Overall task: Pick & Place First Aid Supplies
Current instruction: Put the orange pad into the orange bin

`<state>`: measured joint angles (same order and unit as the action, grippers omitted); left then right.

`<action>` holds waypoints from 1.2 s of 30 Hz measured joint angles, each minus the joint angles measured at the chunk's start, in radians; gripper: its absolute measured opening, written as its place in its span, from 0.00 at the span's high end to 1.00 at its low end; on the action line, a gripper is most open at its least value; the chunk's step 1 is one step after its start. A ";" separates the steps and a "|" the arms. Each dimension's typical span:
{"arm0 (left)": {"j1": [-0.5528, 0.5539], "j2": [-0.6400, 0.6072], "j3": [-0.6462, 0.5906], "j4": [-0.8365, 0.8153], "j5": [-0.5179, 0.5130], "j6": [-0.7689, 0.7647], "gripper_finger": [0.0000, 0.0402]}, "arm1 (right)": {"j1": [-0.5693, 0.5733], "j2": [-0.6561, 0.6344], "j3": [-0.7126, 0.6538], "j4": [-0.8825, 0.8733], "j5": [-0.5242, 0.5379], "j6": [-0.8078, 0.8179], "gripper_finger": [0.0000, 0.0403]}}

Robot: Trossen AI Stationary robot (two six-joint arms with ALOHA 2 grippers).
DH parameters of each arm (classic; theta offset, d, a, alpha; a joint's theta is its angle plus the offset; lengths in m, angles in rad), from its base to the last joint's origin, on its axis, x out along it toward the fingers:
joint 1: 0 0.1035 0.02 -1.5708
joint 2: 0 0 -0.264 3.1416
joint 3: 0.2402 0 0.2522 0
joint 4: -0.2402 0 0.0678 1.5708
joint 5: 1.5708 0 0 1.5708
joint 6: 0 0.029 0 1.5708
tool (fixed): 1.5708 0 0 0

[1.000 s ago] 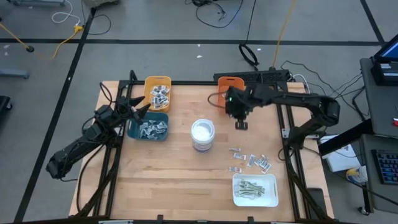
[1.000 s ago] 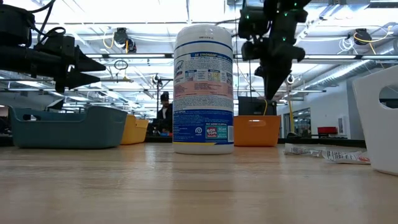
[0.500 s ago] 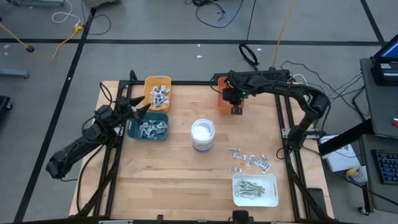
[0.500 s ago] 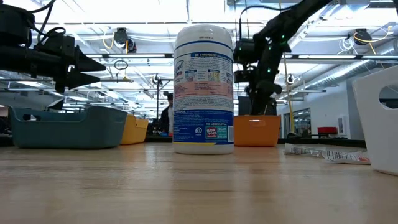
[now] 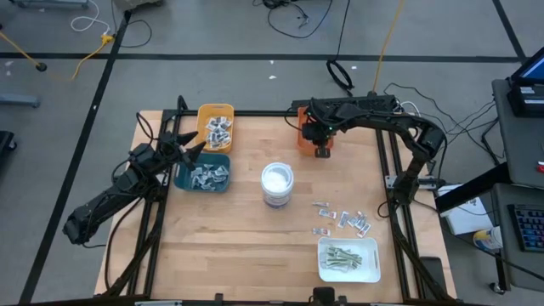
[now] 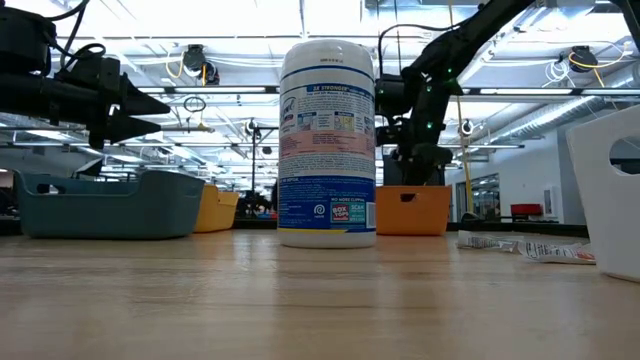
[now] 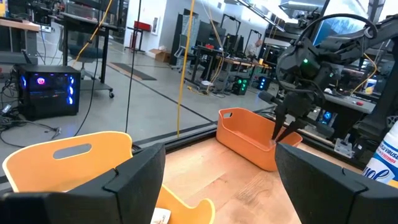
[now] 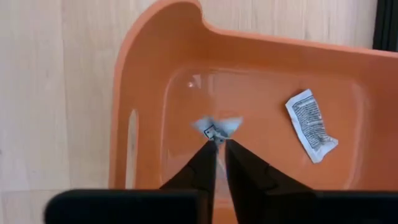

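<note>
Small crumpled white packet [image 8: 216, 127] pinched at the tips of the right tool [image 8: 218, 147], hanging over the orange plastic bin [image 8: 142, 87]. One flat white printed sachet [image 8: 311, 125] lies inside that bin. Loose silvery-grey wrappers [image 5: 342, 218] scattered on the tabletop's right side. More packets fill the yellow bin [image 5: 216, 113], teal bin [image 5: 186, 182] and white tray [image 5: 324, 266].

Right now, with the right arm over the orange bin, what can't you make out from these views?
- Orange bin floor: high view, the right gripper covers it.
- Packet in the right jaws: print too small, type unclear.
- Loose supplies on the table: too small in the high view to sort.
- Teal bin contents: low view, its wall hides them.
</note>
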<state>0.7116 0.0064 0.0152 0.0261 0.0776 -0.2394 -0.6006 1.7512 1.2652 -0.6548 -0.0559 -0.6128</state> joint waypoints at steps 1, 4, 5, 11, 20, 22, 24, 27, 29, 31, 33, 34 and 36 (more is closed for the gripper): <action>0.000 0.000 0.000 0.000 0.000 0.000 0.24 | 0.000 0.000 0.000 0.000 -0.001 0.001 0.90; 0.000 0.000 0.000 0.000 0.000 0.000 0.24 | 0.000 0.000 0.000 0.001 -0.031 0.003 0.81; 0.000 0.000 0.000 0.000 0.000 0.000 0.24 | 0.000 0.000 0.000 0.002 -0.041 0.003 0.78; 0.000 0.000 0.000 0.000 0.000 0.000 0.24 | 0.000 0.000 0.000 0.028 -0.031 0.025 0.58; 0.000 0.000 0.000 0.000 0.000 0.000 0.24 | 0.025 -0.100 0.000 -0.053 0.005 0.335 0.56; 0.000 0.000 0.000 0.000 0.000 0.000 0.24 | 0.042 -0.124 0.000 -0.086 0.005 0.409 0.57; 0.000 0.000 0.000 0.000 0.000 0.000 0.24 | 0.060 -0.145 0.000 -0.133 0.003 0.480 0.58; 0.000 0.000 0.000 0.000 0.000 0.000 0.24 | 0.095 -0.176 0.000 -0.188 0.003 0.572 0.59; 0.000 0.000 0.000 0.000 0.000 0.000 0.24 | 0.120 -0.193 0.000 -0.221 0.003 0.621 0.59; 0.000 0.000 0.000 0.000 0.000 0.000 0.24 | 0.147 -0.202 0.000 -0.236 0.002 0.666 0.59; 0.000 0.000 0.000 0.000 0.000 0.000 0.24 | 0.171 -0.209 0.000 -0.246 0.002 0.711 0.59; 0.000 0.000 0.000 0.000 0.000 0.000 0.24 | 0.184 -0.210 0.000 -0.248 0.002 0.730 0.59; 0.000 0.000 0.000 0.000 0.000 0.000 0.24 | 0.213 -0.209 0.000 -0.247 0.003 0.762 0.59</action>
<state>0.7118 0.0064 0.0152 0.0261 0.0778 -0.2394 -0.3875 1.5424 1.2652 -0.9016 -0.0529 0.1488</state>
